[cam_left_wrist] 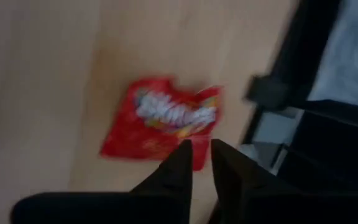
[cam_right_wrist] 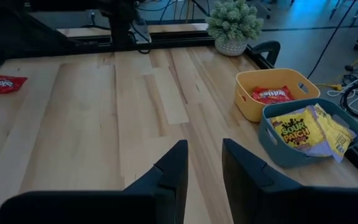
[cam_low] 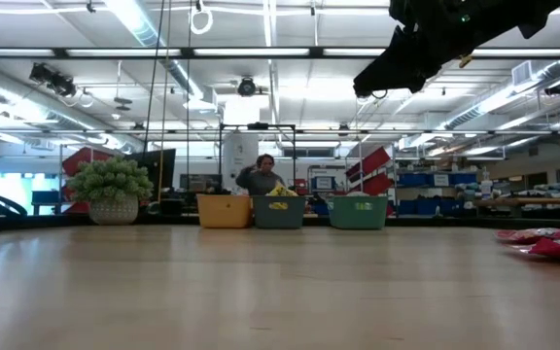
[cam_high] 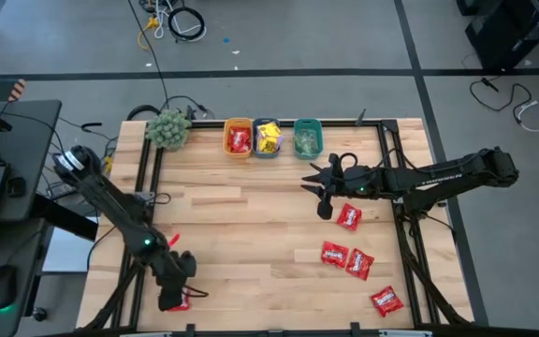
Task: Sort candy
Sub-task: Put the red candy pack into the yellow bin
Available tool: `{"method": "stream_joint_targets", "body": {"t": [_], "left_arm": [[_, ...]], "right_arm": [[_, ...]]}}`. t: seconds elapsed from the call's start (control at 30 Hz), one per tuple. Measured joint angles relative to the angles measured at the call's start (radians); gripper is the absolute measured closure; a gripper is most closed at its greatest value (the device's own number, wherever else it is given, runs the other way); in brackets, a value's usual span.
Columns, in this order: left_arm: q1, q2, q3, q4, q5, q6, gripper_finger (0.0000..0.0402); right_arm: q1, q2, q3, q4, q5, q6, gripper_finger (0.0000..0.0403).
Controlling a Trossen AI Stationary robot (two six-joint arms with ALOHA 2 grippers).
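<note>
Butcher-block table (cam_high: 251,225) under two dark arms; orange bin (cam_high: 239,139), blue bin (cam_high: 268,139) and teal bin (cam_high: 308,138) along far edge; left gripper (cam_left_wrist: 197,155) over red candy packet (cam_left_wrist: 160,121), fingers barely apart; right gripper (cam_right_wrist: 204,162) slightly parted, holding nothing, mid-table.

Table (cam_high: 251,234): pale wood planks, black frame.
Bins: orange (cam_high: 238,124), blue (cam_high: 268,151), teal (cam_high: 308,124).
Candy packets: red with white lettering (cam_high: 348,217); yellow with black print (cam_right_wrist: 298,132).
Plant ball (cam_high: 167,128): fuzzy green, pale pot.
Arms: dark.
</note>
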Motion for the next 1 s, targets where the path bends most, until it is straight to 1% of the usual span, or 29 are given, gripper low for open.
{"method": "stream_joint_targets", "body": {"t": [0.1, 0.23, 0.3, 0.4, 0.5, 0.57, 0.63, 0.67, 0.7, 0.87, 1.0], "left_arm": [[-0.019, 0.046, -0.008, 0.013, 0.035, -0.054, 0.0311], [-0.031, 0.108, -0.010, 0.025, 0.068, -0.074, 0.0279], [-0.031, 0.130, -0.010, 0.051, 0.067, -0.065, 0.0271], [-0.031, 0.163, -0.009, 0.059, 0.068, -0.059, 0.0271], [-0.031, 0.175, -0.006, 0.042, 0.070, -0.055, 0.0292], [-0.030, 0.173, -0.003, 0.005, 0.055, -0.040, 0.0324], [-0.023, 0.164, 0.000, -0.042, 0.041, -0.004, 0.0368], [-0.016, 0.159, 0.002, -0.065, 0.037, 0.019, 0.0384], [-0.007, 0.155, 0.007, -0.087, 0.025, 0.045, 0.0391], [0.075, 0.154, 0.058, -0.259, -0.049, 0.206, 0.0399], [0.173, 0.147, 0.101, -0.365, -0.135, 0.363, 0.0400]], "right_arm": [[0.000, 0.000, 0.000, 0.000, 0.000, 0.000, 0.0318], [0.000, 0.000, 0.000, 0.000, 0.000, 0.000, 0.0318], [0.000, 0.000, 0.000, 0.000, 0.000, 0.000, 0.0317], [0.000, 0.000, 0.000, -0.001, 0.000, 0.000, 0.0316], [0.000, 0.000, 0.000, 0.000, 0.000, 0.000, 0.0317], [0.000, 0.000, 0.000, 0.000, 0.000, 0.000, 0.0317], [0.000, 0.000, 0.000, 0.000, 0.000, 0.000, 0.0316], [0.000, 0.000, 0.000, 0.000, 0.000, 0.000, 0.0316], [0.000, 0.000, 0.000, 0.000, 0.000, 0.000, 0.0316], [0.000, 0.000, 0.000, 0.003, 0.000, 0.000, 0.0318], [0.000, 0.000, 0.000, 0.003, 0.000, -0.006, 0.0318]]}}
